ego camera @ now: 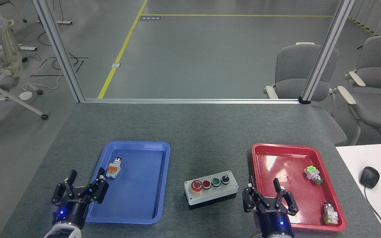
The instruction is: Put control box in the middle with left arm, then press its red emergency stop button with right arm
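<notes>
The control box [210, 193] sits on the bare grey tabletop [203, 132] in the lower centre of the frame, between the blue tray [164, 178] and the red tray [255, 165], touching neither. So the placing looks done, and I judge the step in hand to be the press itself, or the end of it; whether the button is latched down cannot be read from here.

If the press is still due, the right gripper [270, 198], at the lower right with its fingers spread wide and nothing in them, should come across to the far left end of the box. It would do best to draw its fingers together, so 1 blunt tip meets the cap squarely and pushes straight down, clear of the small red button [206, 184] just beside it.

The left gripper [81, 191], at the lower left over the near edge of the blue tray, is also spread open and empty.

The box is an oblong light-grey housing on a black base, slightly skewed. It carries 4 controls in a row: the red emergency stop button [196, 186], the small red one, a green button [216, 181] and a black knob [225, 178].
</notes>
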